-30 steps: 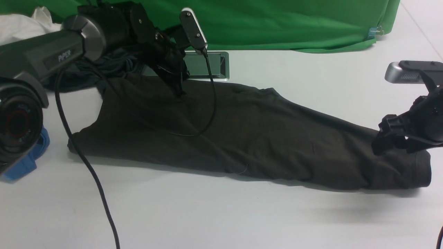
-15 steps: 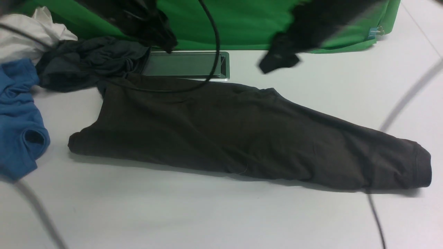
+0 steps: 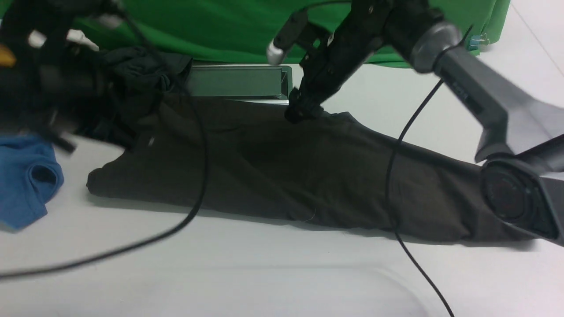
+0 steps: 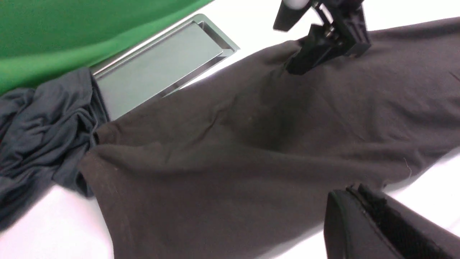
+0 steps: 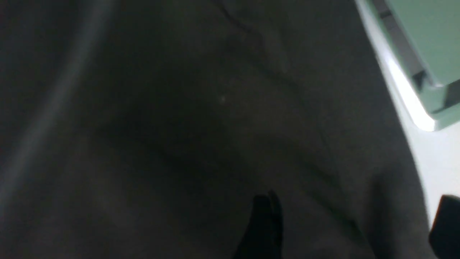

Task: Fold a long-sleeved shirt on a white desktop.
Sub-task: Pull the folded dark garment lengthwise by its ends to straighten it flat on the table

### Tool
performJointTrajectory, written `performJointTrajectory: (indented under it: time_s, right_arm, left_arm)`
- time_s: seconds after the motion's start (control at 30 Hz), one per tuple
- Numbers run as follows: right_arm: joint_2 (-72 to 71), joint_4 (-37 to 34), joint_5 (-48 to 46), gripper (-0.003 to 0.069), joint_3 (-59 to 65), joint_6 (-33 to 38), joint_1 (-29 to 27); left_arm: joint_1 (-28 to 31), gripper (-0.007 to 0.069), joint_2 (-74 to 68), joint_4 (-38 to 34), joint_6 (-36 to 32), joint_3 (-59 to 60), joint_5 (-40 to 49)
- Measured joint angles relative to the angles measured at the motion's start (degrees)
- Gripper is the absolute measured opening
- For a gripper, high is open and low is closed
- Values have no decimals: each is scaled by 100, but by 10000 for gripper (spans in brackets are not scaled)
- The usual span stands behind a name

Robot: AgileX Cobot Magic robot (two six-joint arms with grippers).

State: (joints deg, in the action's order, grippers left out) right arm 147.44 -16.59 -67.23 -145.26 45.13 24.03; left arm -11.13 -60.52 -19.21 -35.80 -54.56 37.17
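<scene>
Currently right tool (image 3: 301, 113), jaws spread, sits at far edge of shirt (image 3: 308, 176); shirt lies lengthwise left-to-right across surface (image 3: 264, 273).

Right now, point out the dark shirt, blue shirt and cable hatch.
dark shirt (image 3: 282, 176): front view, middle of its body.
blue shirt (image 3: 17, 193): front view, cloth beside its opening.
cable hatch (image 3: 233, 82): front view, centre of its lid.

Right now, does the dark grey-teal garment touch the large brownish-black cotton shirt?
Touching. In the left wrist view the grey garment meets the shirt at its corner, no gap.
</scene>
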Motion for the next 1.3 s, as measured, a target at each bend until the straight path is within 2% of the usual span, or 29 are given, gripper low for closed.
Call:
performJointTrajectory:
  time_s: [0.27, 0.4, 0.5, 0.7, 0.8, 1.07, 1.3]
  right_arm:
    - [328, -82, 89, 545, 0, 272, 2]
    - [492, -122, 227, 502, 0, 338, 2]
    - [509, -164, 267, 398, 0, 338, 2]
    - [507, -157, 287, 116, 0, 344, 2]
    - [418, -144, 275, 37, 0, 349, 2]
    - [120, -143, 277, 26, -82, 355, -114]
    - [114, -139, 819, 26, -227, 337, -225]
  left_arm:
    - [0, 13, 267, 0, -5, 486, -89]
    - [0, 15, 267, 0, -11, 487, -119]
    - [0, 15, 267, 0, -30, 498, -123]
    - [0, 15, 267, 46, -30, 498, -138]
    - [0, 15, 267, 45, -30, 498, -138]
    - [0, 15, 267, 45, -30, 498, -138]
    - [0, 15, 267, 45, -30, 508, -176]
